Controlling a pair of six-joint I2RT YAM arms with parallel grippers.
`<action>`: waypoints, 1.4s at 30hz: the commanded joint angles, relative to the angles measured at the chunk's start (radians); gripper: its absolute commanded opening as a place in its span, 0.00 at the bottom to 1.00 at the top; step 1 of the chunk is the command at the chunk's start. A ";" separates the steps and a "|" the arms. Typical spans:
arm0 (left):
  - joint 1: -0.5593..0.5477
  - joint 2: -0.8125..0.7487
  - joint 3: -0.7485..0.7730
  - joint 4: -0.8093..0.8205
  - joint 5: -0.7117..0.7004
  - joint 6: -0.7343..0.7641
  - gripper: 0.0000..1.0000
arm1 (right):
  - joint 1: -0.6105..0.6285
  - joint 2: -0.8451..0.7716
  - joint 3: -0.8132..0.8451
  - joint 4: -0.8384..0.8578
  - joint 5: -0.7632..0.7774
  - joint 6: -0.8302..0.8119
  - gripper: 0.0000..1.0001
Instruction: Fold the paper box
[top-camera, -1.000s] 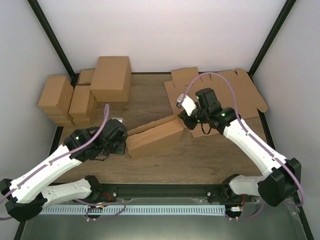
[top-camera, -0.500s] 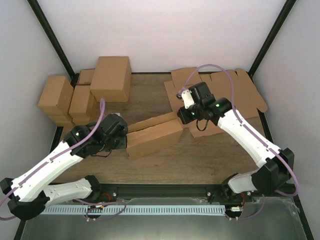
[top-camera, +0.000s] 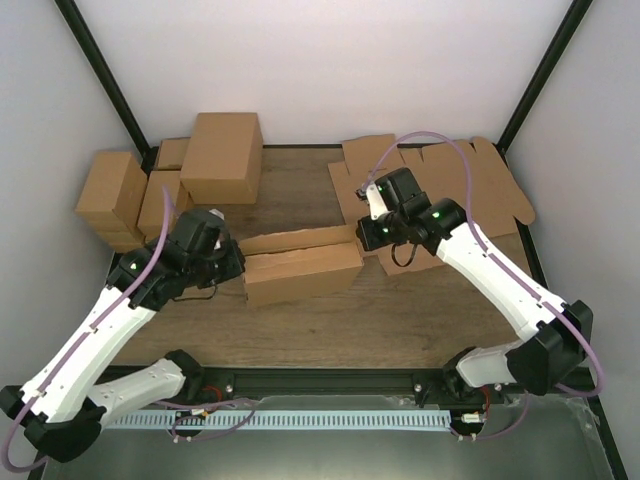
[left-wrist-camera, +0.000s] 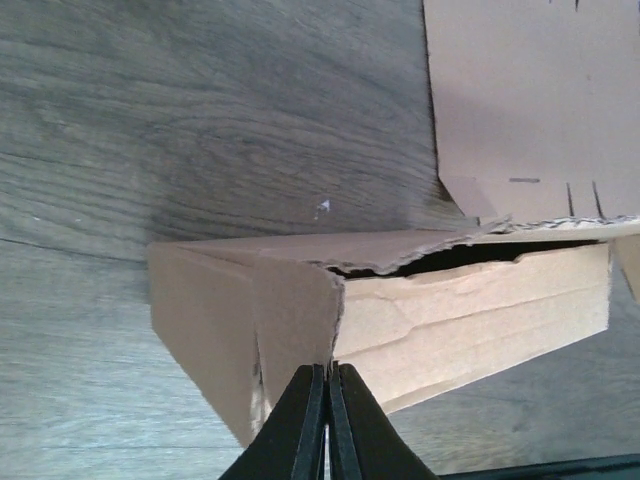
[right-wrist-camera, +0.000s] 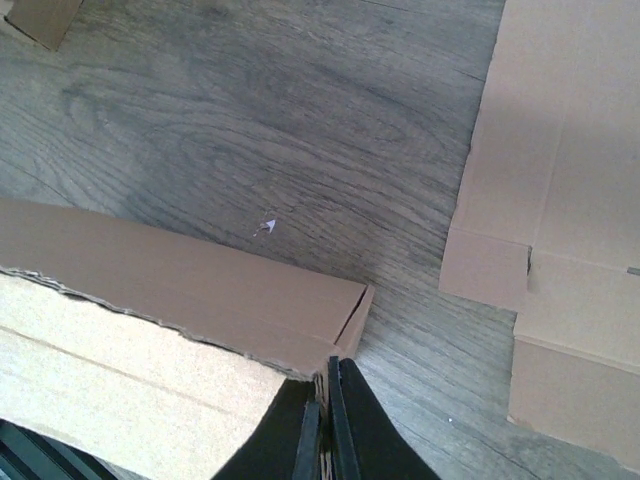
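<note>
The left claw is closed against one end flap of the paper box, and the right claw is closed at the other end. The box, at the middle of the desk, has been swung level and leftward, so the ends are seemingly being pressed in.

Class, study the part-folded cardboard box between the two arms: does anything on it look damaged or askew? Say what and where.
Yes. The paper box has a ragged, torn-looking edge along its long top flap, clear in both wrist views. A dark gap shows under that flap, so it is not seated flush.
</note>
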 joint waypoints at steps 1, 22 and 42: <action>0.032 0.015 -0.034 0.092 0.136 -0.033 0.04 | 0.010 0.025 0.073 -0.063 -0.008 0.091 0.02; 0.041 0.069 -0.034 -0.123 0.118 0.177 0.04 | 0.013 0.028 0.062 -0.033 0.080 0.033 0.03; 0.040 0.052 -0.105 -0.056 0.173 0.159 0.04 | 0.018 0.061 0.117 -0.073 -0.036 0.206 0.09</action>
